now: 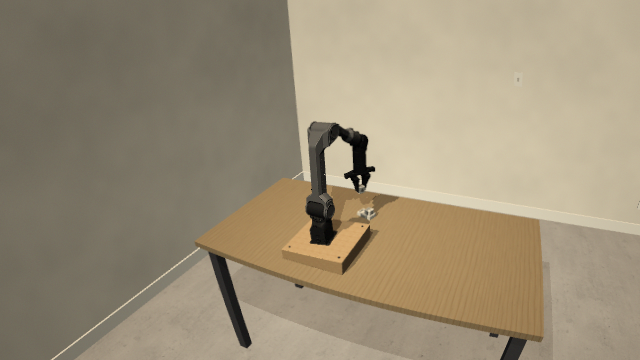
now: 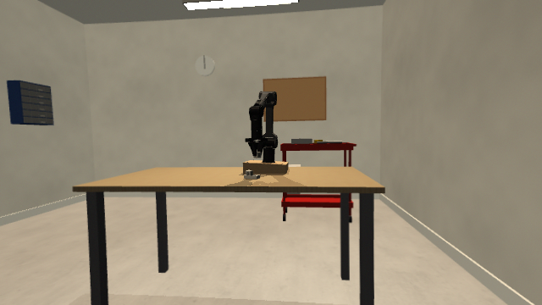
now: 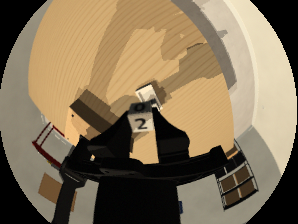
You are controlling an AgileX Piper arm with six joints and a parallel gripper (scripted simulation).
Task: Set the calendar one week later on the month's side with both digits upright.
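My gripper [image 1: 361, 188] [image 2: 257, 156] [image 3: 142, 114] is shut on a small white cube [image 3: 141, 123]. It holds the cube in the air, well above the table. The cube shows a dark 2 on the face towards the wrist camera and a 0 on the shaded face beyond it. The small pale tray [image 1: 362, 214] [image 2: 252, 177] stands on the table below the gripper. The other cube [image 2: 249, 172] stands at the tray. In the wrist view they show as a white shape [image 3: 147, 93] behind the held cube, partly hidden by it. No digit or month name is readable there.
The arm's wooden base block [image 1: 320, 250] [image 2: 265, 168] [image 3: 92, 113] stands close to the tray. The wooden table [image 1: 440, 260] [image 2: 169, 178] carries both. A red cart [image 2: 318, 146] stands behind the table in the exterior view.
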